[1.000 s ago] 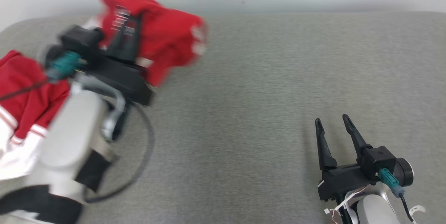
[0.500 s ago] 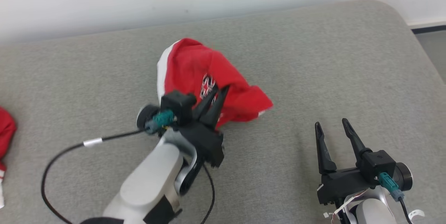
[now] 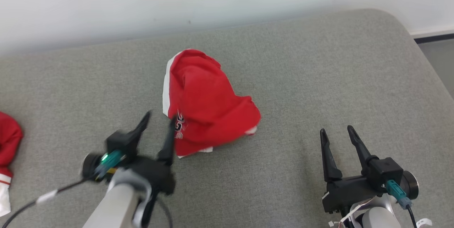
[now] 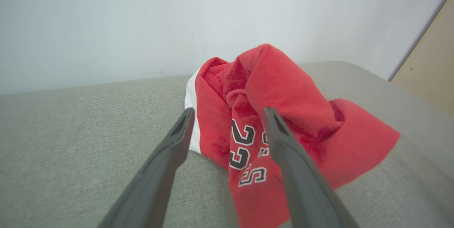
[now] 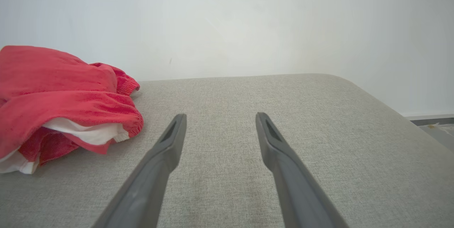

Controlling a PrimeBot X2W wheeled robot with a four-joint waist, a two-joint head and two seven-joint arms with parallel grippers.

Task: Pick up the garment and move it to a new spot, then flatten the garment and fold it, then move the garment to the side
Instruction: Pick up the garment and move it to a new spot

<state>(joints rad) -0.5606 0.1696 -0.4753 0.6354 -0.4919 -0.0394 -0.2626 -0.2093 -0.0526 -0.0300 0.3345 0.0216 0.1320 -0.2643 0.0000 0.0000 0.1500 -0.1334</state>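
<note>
— Back comes the left gripper [image 3: 159, 118]: half a second ago it was shut on the cloth, and now its fingers stand wide apart with nothing between them
— So the garment [image 3: 209, 104] is down?
— Down, in a crumpled heap near the middle of the grey cushion [image 3: 319, 61], a little toward the wall. One of the left fingers sits just beside the edge with the printed numbers [image 4: 244, 146]; whether it touches I cannot tell
— And the other arm?
— The right gripper [image 3: 336, 129] hangs well apart on the right, just as wide open, and empty too
— Then the move to a new spot looks done. Flattening next, I'd say
— I'd say so. To do it well, each gripper should take one layer only, at an outer edge and not the bulge on top. The white trim [image 3: 166, 89] along the heap's left side is a plain edge for the left one; the right one needs the loose flap on its own side
— Pull apart?
— Low and steady, close to the cushion, so the cloth slides open and doesn't bunch again. A pinch through several folds would only drag the lump
— What about that second red garment [image 3: 9, 139] at the far left?
— Well apart. Best left alone
</note>
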